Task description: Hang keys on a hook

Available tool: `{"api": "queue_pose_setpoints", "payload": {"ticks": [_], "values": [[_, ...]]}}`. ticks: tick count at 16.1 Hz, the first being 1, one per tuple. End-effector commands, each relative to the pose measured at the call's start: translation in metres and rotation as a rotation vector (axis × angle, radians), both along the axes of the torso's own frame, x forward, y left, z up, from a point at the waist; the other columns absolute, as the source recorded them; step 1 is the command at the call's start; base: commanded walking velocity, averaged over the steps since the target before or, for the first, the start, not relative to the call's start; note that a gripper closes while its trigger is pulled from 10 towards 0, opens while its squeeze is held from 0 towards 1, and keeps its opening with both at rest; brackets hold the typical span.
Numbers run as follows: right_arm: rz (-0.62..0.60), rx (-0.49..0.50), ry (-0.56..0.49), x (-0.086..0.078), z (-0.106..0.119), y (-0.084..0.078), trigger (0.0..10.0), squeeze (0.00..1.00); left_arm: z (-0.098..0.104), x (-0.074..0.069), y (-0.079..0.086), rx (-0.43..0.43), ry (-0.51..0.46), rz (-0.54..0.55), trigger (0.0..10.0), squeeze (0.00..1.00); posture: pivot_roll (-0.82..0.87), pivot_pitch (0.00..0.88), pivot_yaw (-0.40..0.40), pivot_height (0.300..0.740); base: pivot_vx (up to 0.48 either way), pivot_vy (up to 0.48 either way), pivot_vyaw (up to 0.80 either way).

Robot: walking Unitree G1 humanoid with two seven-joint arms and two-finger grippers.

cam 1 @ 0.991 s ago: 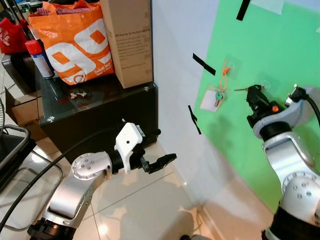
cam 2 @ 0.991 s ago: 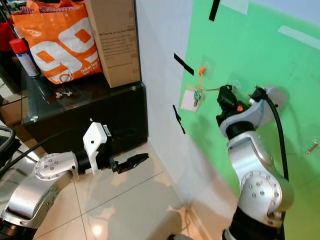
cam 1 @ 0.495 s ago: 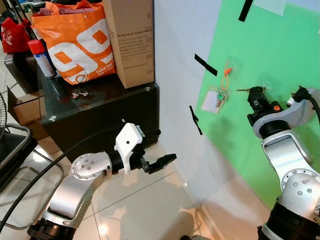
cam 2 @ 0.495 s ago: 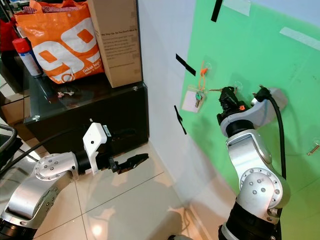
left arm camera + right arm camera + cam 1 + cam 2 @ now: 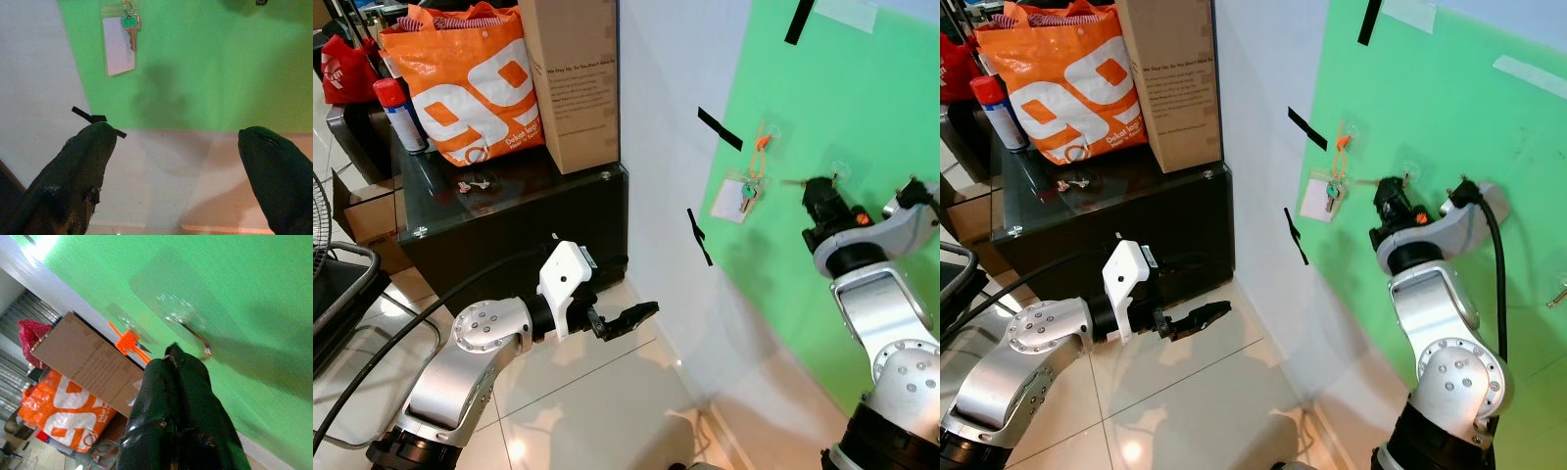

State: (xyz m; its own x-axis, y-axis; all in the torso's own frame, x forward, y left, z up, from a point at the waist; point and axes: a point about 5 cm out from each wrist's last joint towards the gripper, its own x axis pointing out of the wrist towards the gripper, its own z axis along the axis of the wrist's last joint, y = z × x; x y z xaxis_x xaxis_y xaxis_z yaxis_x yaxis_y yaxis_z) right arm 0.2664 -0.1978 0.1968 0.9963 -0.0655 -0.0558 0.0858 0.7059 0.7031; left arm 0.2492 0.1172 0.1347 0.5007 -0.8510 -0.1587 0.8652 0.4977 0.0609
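Observation:
My right gripper (image 5: 816, 189) is raised against the green wall panel (image 5: 862, 88), shut on a thin brass key (image 5: 791, 181) that sticks out to its left. A clear hook (image 5: 839, 168) is stuck to the panel just above and beyond the fingertips; in the right wrist view the hook (image 5: 188, 325) sits close past the shut fingers (image 5: 178, 382). A key set with an orange strap, a green key and a white tag (image 5: 747, 192) hangs from another clear hook (image 5: 763, 130) to the left. My left gripper (image 5: 644, 311) is held low over the floor, open and empty.
A black glass-topped cabinet (image 5: 524, 230) at the left carries an orange bag (image 5: 470, 83), a cardboard box (image 5: 573, 78), a spray can (image 5: 399, 116) and small keys (image 5: 470, 185). Black tape strips (image 5: 719, 128) mark the wall. Glossy tiled floor (image 5: 607, 411) lies below. Another hook (image 5: 1557, 291) is far right.
The whole view has shifted slightly. My right forearm has swung a little to the right while the gripper stays beside the clear hook. The left arm has not moved.

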Motion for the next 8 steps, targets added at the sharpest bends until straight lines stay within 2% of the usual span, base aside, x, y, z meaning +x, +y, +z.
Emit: {"api": "queue_pose_setpoints", "payload": {"ticks": [1, 3, 4, 5, 8], "values": [[-0.028, -0.01, 0.079, -0.0015, -0.012, -0.0054, 10.0, 0.0, 0.005, 0.0004, 0.0006, 0.003, -0.017, -0.008, 10.0, 0.0, -0.06, 0.0, 0.023, 0.74, 0.0, 0.0, 0.0], [-0.032, -0.073, 0.053, -0.0014, -0.0069, -0.0078, 10.0, 0.0, 0.0051, 0.0011, 0.0006, 0.006, -0.022, -0.004, 10.0, 0.0, -0.06, 0.0, 0.024, 0.74, 0.0, 0.0, 0.0], [-0.018, -0.164, 0.041, -0.0011, -0.0032, -0.0072, 10.0, 0.0, 0.0052, 0.0015, 0.0005, 0.007, -0.023, -0.003, 10.0, 0.0, -0.06, 0.0, 0.024, 0.74, 0.0, 0.0, 0.0], [0.001, -0.195, 0.045, -0.0012, -0.003, -0.0047, 10.0, 0.0, 0.0051, 0.0016, 0.0, 0.007, -0.022, -0.003, 10.0, 0.0, -0.06, 0.0, 0.023, 0.74, 0.0, 0.0, 0.0], [0.0, -0.147, 0.09, -0.0017, -0.0102, -0.0044, 10.0, 0.0, 0.005, 0.0017, -0.0005, 0.005, -0.021, 0.0, 10.0, 0.0, -0.06, 0.0, 0.021, 0.74, 0.0, 0.0, 0.0]]}}
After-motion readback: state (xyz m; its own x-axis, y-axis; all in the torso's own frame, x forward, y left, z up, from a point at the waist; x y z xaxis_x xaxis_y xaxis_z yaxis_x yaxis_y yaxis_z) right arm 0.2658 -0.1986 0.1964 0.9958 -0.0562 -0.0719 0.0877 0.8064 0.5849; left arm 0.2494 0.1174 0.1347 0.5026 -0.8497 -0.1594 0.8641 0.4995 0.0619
